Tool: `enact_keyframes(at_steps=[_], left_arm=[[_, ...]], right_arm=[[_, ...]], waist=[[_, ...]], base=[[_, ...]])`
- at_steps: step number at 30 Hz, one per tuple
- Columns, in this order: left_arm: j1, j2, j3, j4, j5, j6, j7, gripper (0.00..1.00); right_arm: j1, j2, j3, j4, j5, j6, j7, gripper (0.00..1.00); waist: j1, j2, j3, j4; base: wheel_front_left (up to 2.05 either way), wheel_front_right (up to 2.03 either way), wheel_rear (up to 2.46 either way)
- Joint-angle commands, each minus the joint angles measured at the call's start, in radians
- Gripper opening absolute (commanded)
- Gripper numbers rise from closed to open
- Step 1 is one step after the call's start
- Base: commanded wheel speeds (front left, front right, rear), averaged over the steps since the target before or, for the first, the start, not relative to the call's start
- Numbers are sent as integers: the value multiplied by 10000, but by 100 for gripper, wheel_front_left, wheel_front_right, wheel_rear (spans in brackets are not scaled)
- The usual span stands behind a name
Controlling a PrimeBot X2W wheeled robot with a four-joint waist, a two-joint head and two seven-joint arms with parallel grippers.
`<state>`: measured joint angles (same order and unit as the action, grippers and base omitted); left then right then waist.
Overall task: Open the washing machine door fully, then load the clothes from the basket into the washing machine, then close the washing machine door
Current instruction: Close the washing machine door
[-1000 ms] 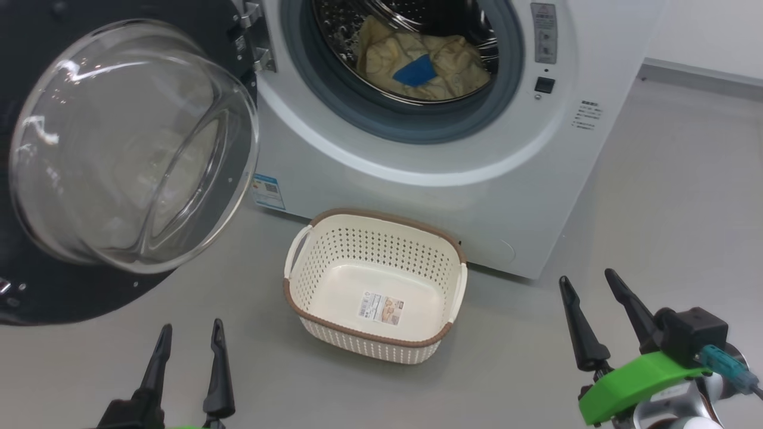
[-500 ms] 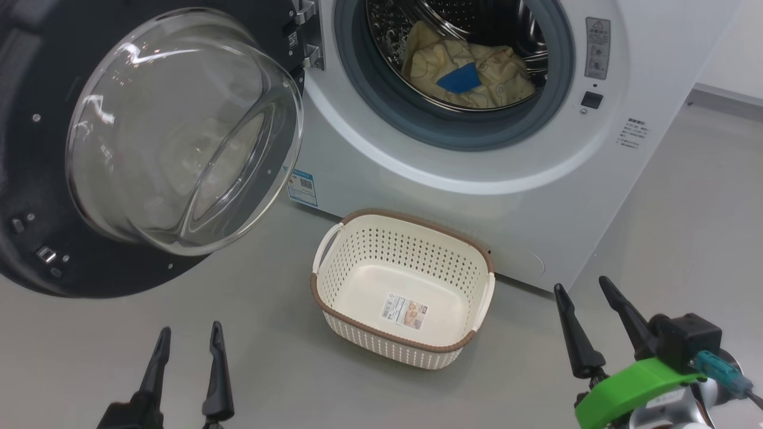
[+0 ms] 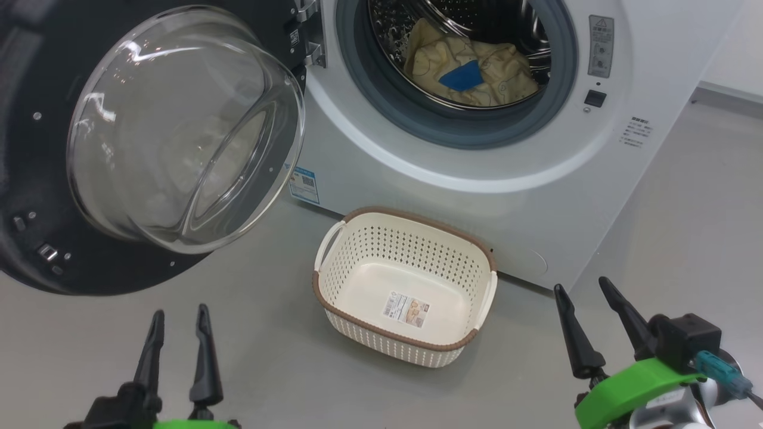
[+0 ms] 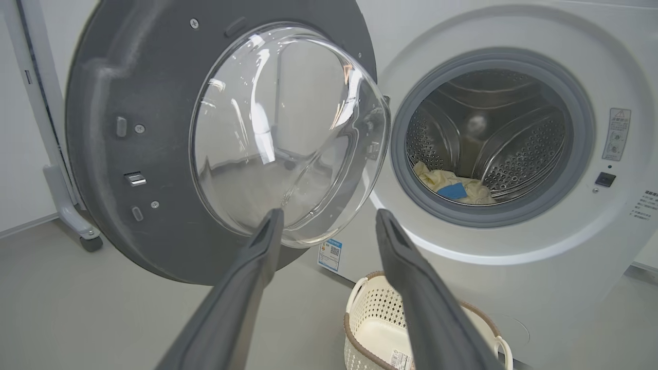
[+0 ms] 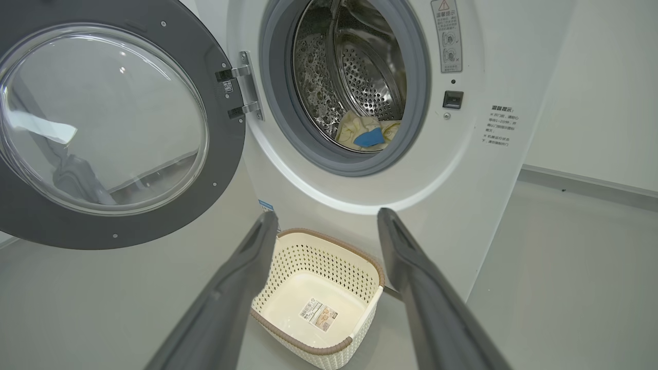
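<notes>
Cream clothes (image 3: 471,68) lie inside steel drum (image 3: 417,18).

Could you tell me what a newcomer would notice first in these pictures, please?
The washing machine door hangs wide open at the left, its clear glass bowl bulging outward. Right of it, the clothes lie in the steel drum of the washing machine. The basket sits on the floor before it, with no clothes inside.

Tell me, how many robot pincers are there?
2. In the head view, the left pincer is at the lower left, below the open door; the right pincer is at the lower right, beside the basket. Both are open and empty.
</notes>
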<state>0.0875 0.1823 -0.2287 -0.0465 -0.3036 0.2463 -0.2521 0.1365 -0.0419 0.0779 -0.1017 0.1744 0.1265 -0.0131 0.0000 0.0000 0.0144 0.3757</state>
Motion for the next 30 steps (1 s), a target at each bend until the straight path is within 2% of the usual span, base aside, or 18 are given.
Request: enact_keyframes(at_steps=[1, 2, 3, 8, 11, 17, 20, 25, 26, 30], left_arm=[[-529, -33, 474, -549, 77, 170, -97, 47], [-616, -54, 548, -724, 105, 66, -97, 27], [-736, -95, 626, -963, 106, -83, -97, 0], [-1750, -299, 1114, -2548, -6, -1120, -97, 0], [-2655, -197, 1525, -3338, -112, -1800, -97, 0], [-5228, 572, 2437, -3768, -516, -2718, -97, 0], [-6708, 1155, 2960, -3138, -1036, -3013, 153, 0], [-8826, 2139, 3680, -974, -2172, -3353, 883, 0], [-8826, 2139, 3680, -974, -2172, -3353, 883, 0], [-9896, 2799, 4047, 1124, -2907, -3499, 1455, 0]], right_arm=[[-399, -83, 152, -379, -22, 42, -52, 100], [-399, -83, 138, -386, -24, 42, -49, 100], [-395, -83, 120, -393, -29, 42, -47, 100], [-376, -83, 30, -466, -57, 42, -11, 100], [-373, -83, 40, -494, -63, 42, 27, 100], [-374, -83, 170, -507, -33, 42, 68, 100], [-371, -83, 234, -507, 0, 42, 50, 100], [-344, -83, 261, -468, 58, 42, 7, 100], [-344, -83, 261, -468, 58, 42, 7, 100], [-291, -83, 269, -427, 96, 42, -15, 100]], waist=[[0, 0, 20, 37], [0, 0, 26, 58], [0, 0, 28, 86], [0, 0, 24, 261], [0, 0, -18, 336], [0, 0, -172, 268], [0, 0, -212, 97], [0, 0, -238, -294], [0, 0, -238, -294], [0, 0, -209, -568]], base=[[0, 0, 0], [0, 0, 0], [0, 0, 0], [0, 0, 0], [0, 0, 0], [0, 0, 0], [0, 0, 0], [0, 0, 0], [0, 0, 0], [0, 0, 0]])
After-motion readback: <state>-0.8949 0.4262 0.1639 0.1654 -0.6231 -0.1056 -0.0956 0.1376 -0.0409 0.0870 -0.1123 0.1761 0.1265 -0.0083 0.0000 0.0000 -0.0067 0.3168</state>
